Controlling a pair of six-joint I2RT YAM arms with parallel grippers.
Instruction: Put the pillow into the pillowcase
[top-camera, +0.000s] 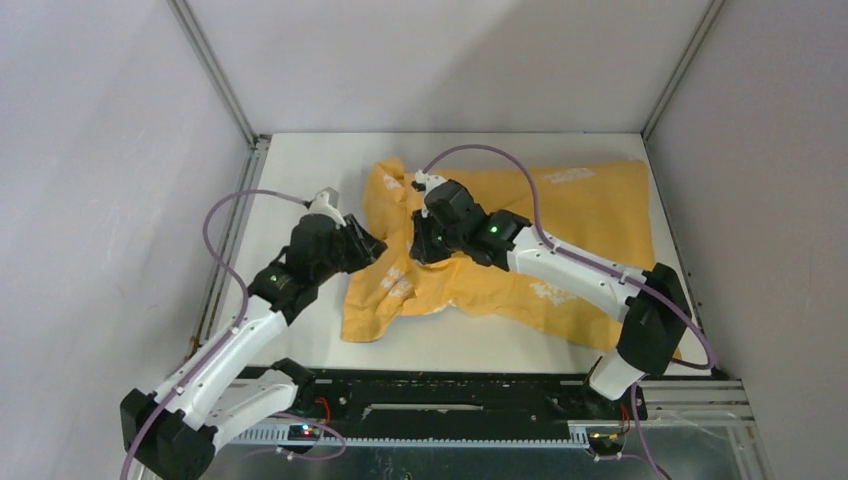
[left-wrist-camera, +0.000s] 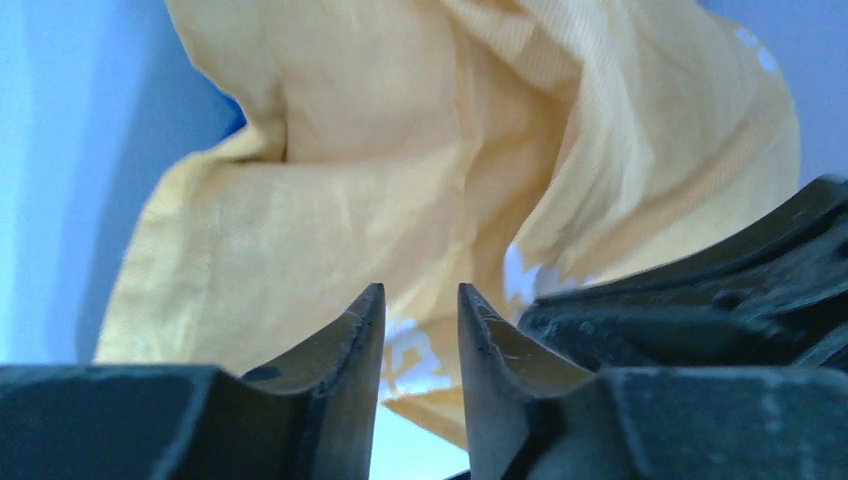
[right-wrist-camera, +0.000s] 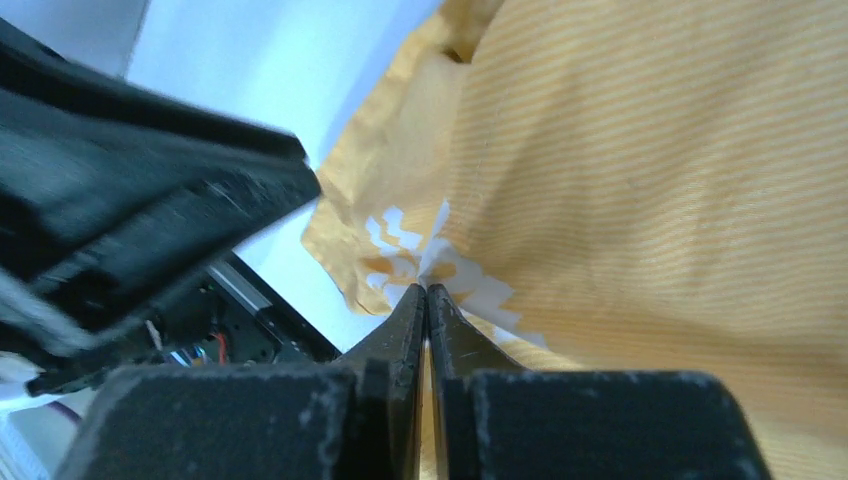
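Right black fingers (right-wrist-camera: 400, 345) are pressing together, pinching the limp orange-yellow, white-lettered fabric pillowcase (right-wrist-camera: 640, 200); left fingers (left-wrist-camera: 345, 350) are standing slightly spread just beside its edge.

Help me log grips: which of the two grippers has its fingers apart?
The left gripper: a clear gap shows between its fingers, nothing in it. The right gripper's are pinched shut on the pillowcase.
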